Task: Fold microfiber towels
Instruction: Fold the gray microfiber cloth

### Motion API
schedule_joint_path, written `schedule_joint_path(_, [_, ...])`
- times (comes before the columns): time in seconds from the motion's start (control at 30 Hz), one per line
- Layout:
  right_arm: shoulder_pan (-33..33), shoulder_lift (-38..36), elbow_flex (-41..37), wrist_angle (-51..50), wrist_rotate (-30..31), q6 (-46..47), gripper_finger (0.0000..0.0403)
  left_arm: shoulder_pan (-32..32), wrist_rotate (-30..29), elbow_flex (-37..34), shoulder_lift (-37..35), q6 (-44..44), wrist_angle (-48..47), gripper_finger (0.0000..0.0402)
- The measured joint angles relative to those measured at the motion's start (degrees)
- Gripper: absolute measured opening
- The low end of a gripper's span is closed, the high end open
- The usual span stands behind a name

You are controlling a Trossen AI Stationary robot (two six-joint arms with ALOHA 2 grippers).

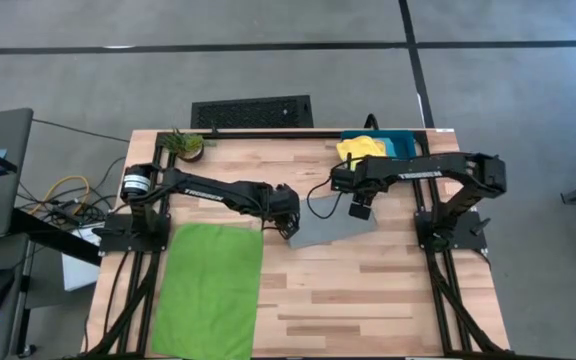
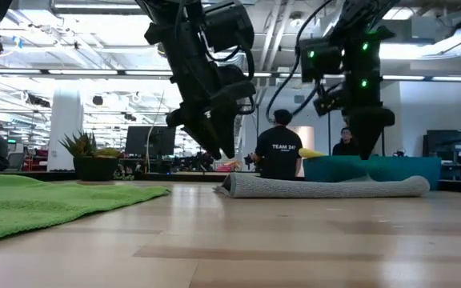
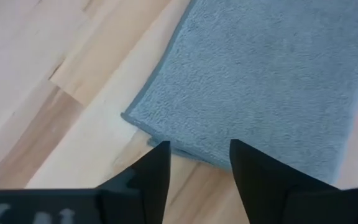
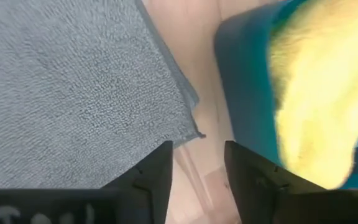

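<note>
The grey towel (image 1: 330, 224) lies folded on the wooden table (image 1: 368, 290), near its middle, with a doubled edge showing along one side in the left wrist view. The left gripper (image 1: 286, 226) hovers just above the towel's corner on the side toward the lime green towel (image 1: 208, 288); its fingers (image 3: 149, 171) stand apart with nothing between them. The right gripper (image 1: 360, 209) hangs over the grey towel's opposite end, the end nearer the dark teal bin (image 1: 400, 144), and its jaws are likewise parted and empty.

The lime green towel is spread flat, well apart from the grey one, toward the left arm's base. The yellow towel (image 1: 360, 148) sits in the bin just beyond the grey towel; something paler seems to lie beneath it, though that is hard to make out. A small potted plant (image 1: 185, 144) stands at the far edge, well away from the grey towel.
</note>
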Motion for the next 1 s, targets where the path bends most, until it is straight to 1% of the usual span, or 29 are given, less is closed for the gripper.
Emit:
schedule_joint_path(0.07, [1.43,-2.60,0.00,-0.44,0.00,0.02,0.0175,-0.83,0.00,0.54,-0.32,0.74,-0.35,0.0162])
schedule_joint_path(0.13, [3.39,-5.72,0.00,-0.44,-0.16,0.30,0.0179,-2.30,-0.45,0.61,-1.04,3.28,-0.64,0.0162])
schedule_joint_path(0.2, [5.73,-9.01,-0.01,-0.24,-0.24,-0.07,0.0181,-4.77,-0.73,0.70,-1.50,6.35,-1.19,0.0162])
schedule_joint_path(0.27, [8.53,-12.35,-0.53,0.50,-0.20,-2.35,0.0182,-7.58,-1.96,0.68,-1.73,7.55,-2.61,0.0163])
schedule_joint_path(0.37, [13.15,-17.18,-2.47,0.86,-0.40,-6.22,0.0182,-12.08,-4.66,0.68,-1.79,7.89,-2.90,0.0163])
schedule_joint_path(0.47, [17.72,-22.08,-5.81,1.78,-1.69,-8.64,0.0180,-16.16,-9.00,0.68,-1.79,8.57,-2.47,0.0163])
schedule_joint_path(0.53, [20.41,-24.69,-8.69,2.28,-3.93,-8.68,0.0178,-18.23,-11.43,0.68,-1.79,8.69,-1.67,0.0163])
schedule_joint_path(0.6, [22.84,-26.79,-11.87,4.83,-5.03,-7.18,0.0176,-19.66,-13.06,0.68,-1.79,9.58,-0.71,0.0163])
schedule_joint_path(0.7, [25.29,-28.37,-15.38,9.85,-5.05,-5.17,0.0176,-20.69,-14.98,-0.10,-1.86,11.62,3.48,0.0163])
schedule_joint_path(0.8, [26.48,-28.39,-16.72,13.39,-4.88,-4.10,0.0176,-20.77,-14.56,-1.24,-1.86,12.58,7.67,0.0163])
schedule_joint_path(0.9, [27.09,-27.05,-17.10,13.78,-4.88,-5.13,0.0175,-20.49,-14.27,-1.64,-1.86,12.50,9.24,0.0163])
schedule_joint_path(1.0, [27.27,-25.43,-17.18,13.55,-4.85,-7.63,0.0177,-20.16,-15.28,-1.68,-1.86,11.65,9.31,0.0163])
